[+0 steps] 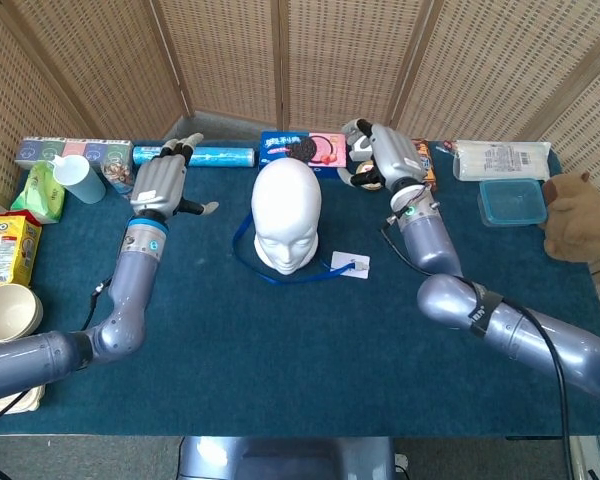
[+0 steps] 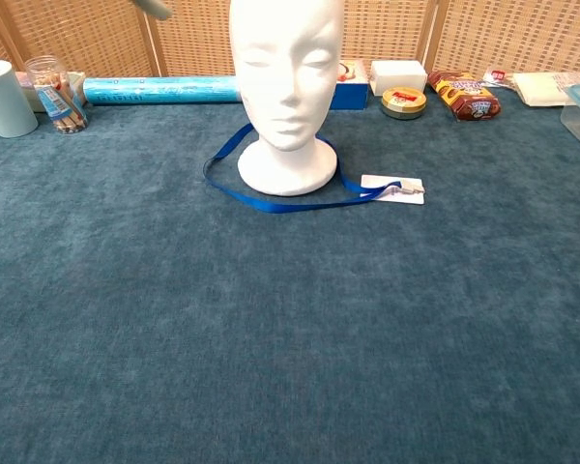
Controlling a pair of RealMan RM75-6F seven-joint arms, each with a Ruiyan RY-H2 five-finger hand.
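A white foam head [image 1: 286,222] stands in the middle of the blue table [image 1: 280,350], a bit toward the top of the frame. A blue strap [image 2: 271,201] lies flat on the table in a loop around the bottom of the head. A small white card [image 2: 393,183] is at the end of the strap, just to the right of the head. The left hand [image 1: 162,183] is up in the air in the upper left of the head view, to the left of the head. Its fingers are spread apart and it holds nothing. The right hand [image 1: 385,155] is in the upper right part of the same view, to the right of the head and above the card. Its fingers are curled in a little, but they hold nothing. Both hands are away from the strap. Behind the left hand lies a long blue roll [image 2: 159,90], and near it at the far left stand a pale cup [image 2: 2,97] and a jar [image 2: 56,93]. Behind the head is a cookie box [image 1: 302,149]. At the far right sit a blue lid box [image 1: 512,200] and a brown teddy [image 1: 580,215].
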